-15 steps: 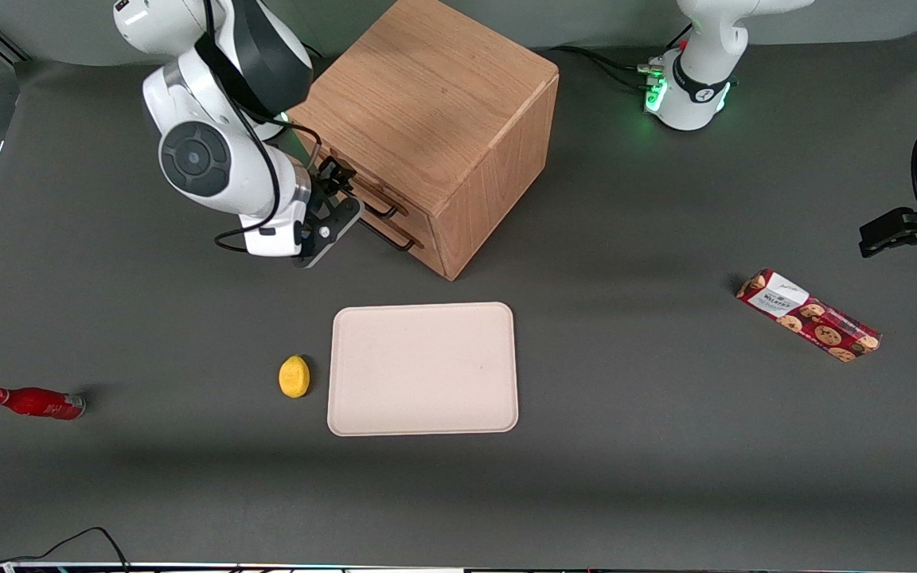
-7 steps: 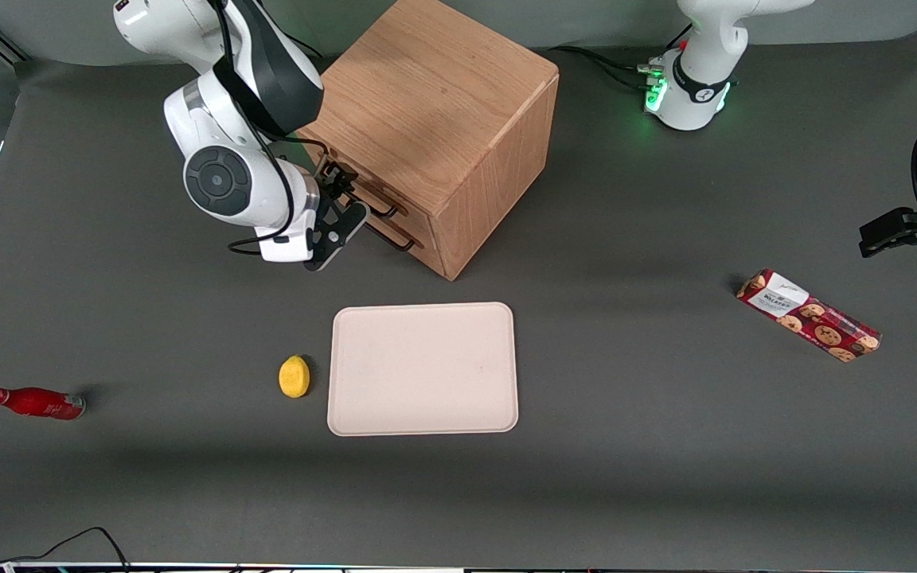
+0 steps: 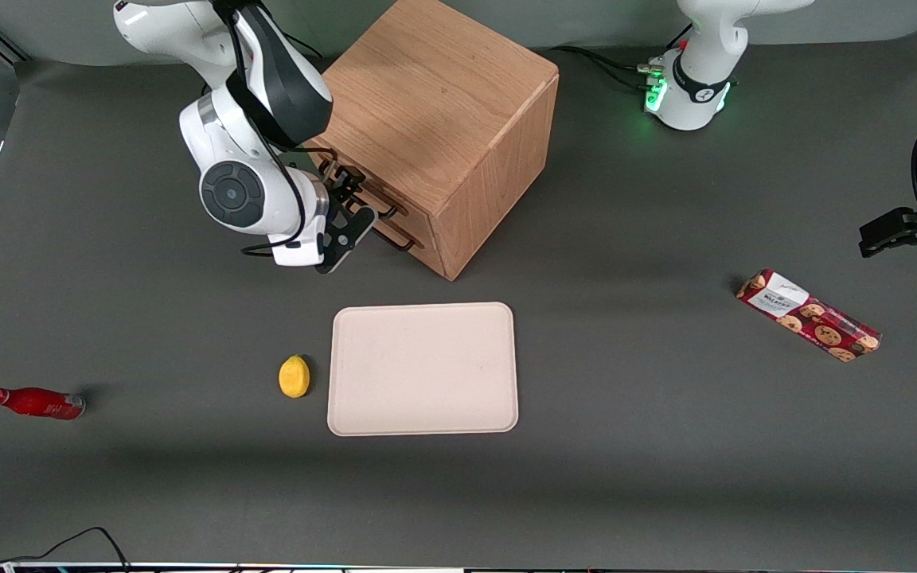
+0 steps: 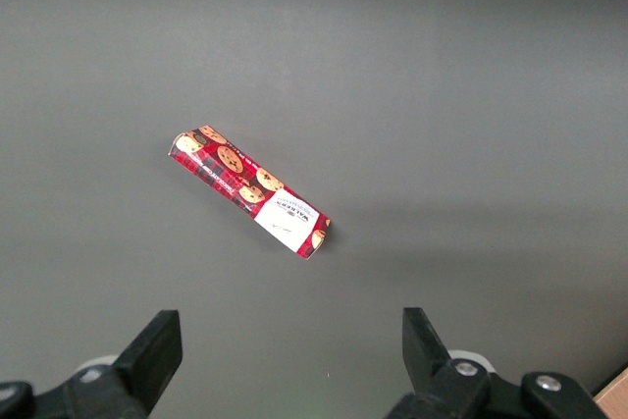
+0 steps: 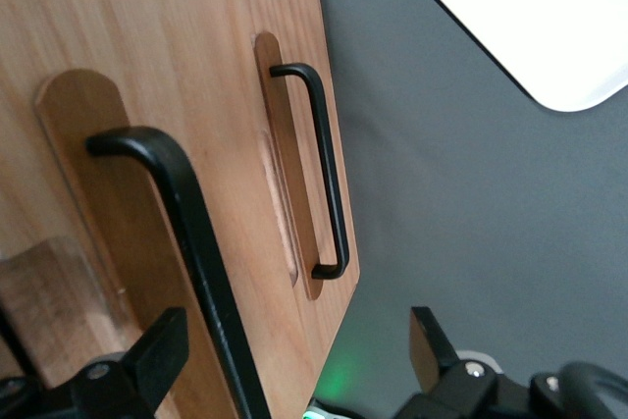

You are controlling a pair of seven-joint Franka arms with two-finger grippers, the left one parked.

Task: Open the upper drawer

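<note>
The oak cube cabinet stands far from the front camera. Its upper drawer looks shut, with its thin black bar handle just under the cabinet's top. The lower drawer's handle sits below it. My right gripper is open, right in front of the drawer fronts at the upper handle. In the right wrist view the upper handle runs between the open fingers of the gripper, untouched. The lower handle shows farther off.
A beige tray lies nearer the front camera than the cabinet, with a lemon beside it. A red bottle lies toward the working arm's end. A cookie box lies toward the parked arm's end.
The right arm has swung in toward the cabinet, bringing the open gripper along the drawer fronts and closer around the upper handle. The drawers have not moved.
</note>
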